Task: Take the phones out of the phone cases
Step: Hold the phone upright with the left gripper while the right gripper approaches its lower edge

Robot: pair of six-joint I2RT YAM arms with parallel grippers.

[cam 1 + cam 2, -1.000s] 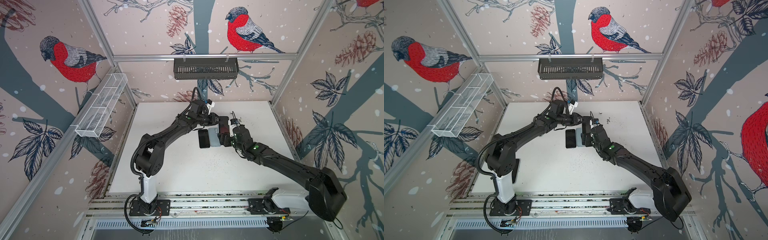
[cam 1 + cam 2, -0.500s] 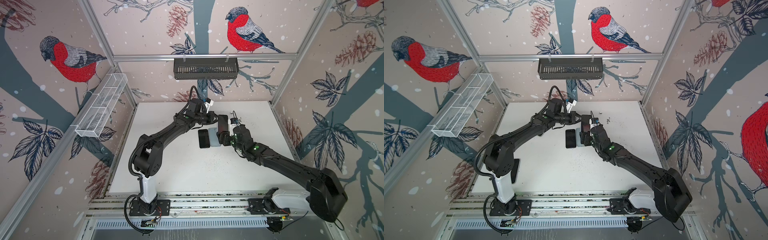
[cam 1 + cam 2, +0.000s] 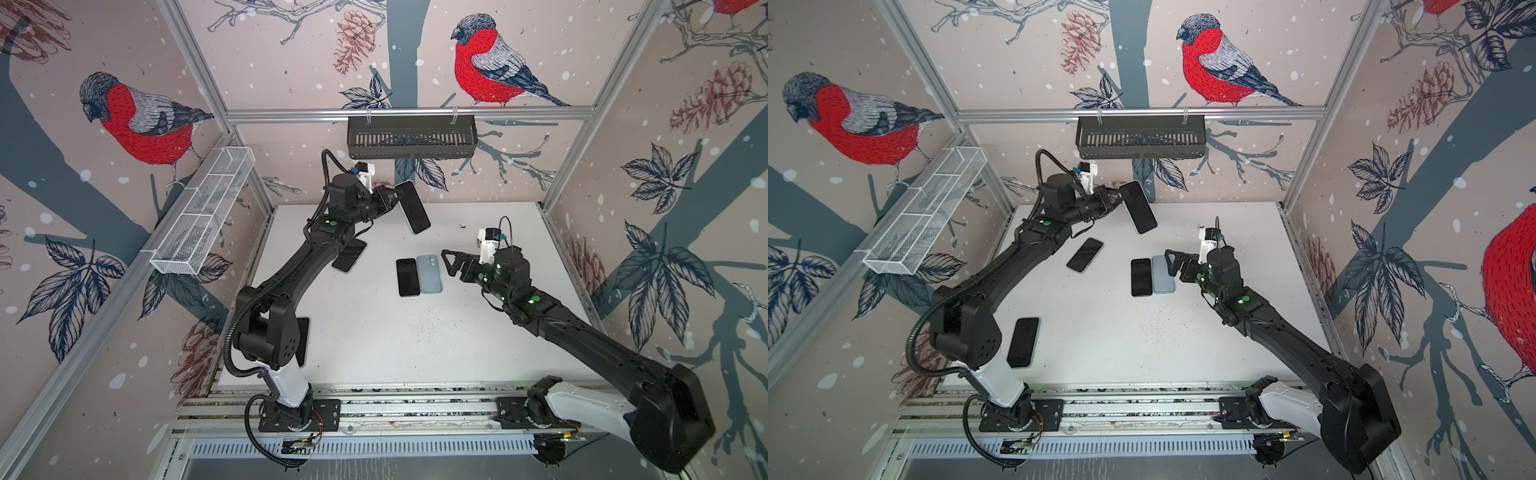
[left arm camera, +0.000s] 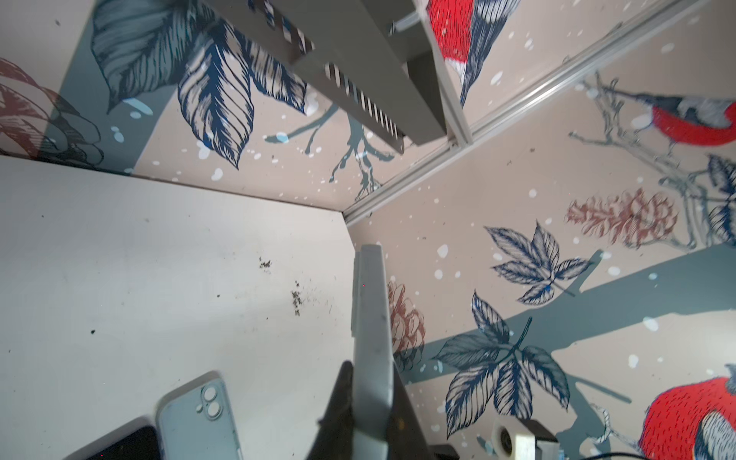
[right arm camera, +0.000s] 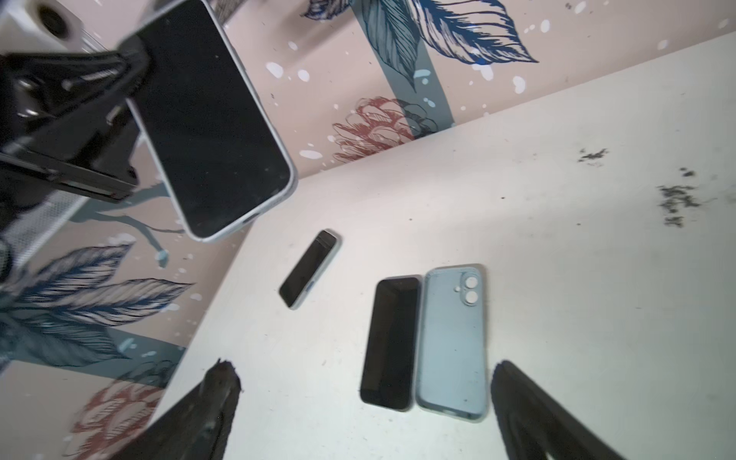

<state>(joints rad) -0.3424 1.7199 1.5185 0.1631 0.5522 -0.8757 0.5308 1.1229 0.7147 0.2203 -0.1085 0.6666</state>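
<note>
Gripping: left gripper (image 3: 390,198) is clamped on the cased phone (image 3: 413,208) near one end, lifted clear above the 12 o'clock edge of the table (image 3: 457,340), with the screen tilted toward the other arm.
Reason: likely presented in the air so the free end can be peeled.
Right gripper (image 3: 448,263): jaws spread wide, empty, hovering at 3 o'clock of the blue case (image 3: 429,274).
Centre pair: black phone (image 3: 407,277) lies flat at 9 o'clock of that case, edge beside edge; probably a set already separated.
Pale rim: wraps the held screen, so this phone looks not yet freed.
Writing: no brand or lettering legible anywhere.
</note>
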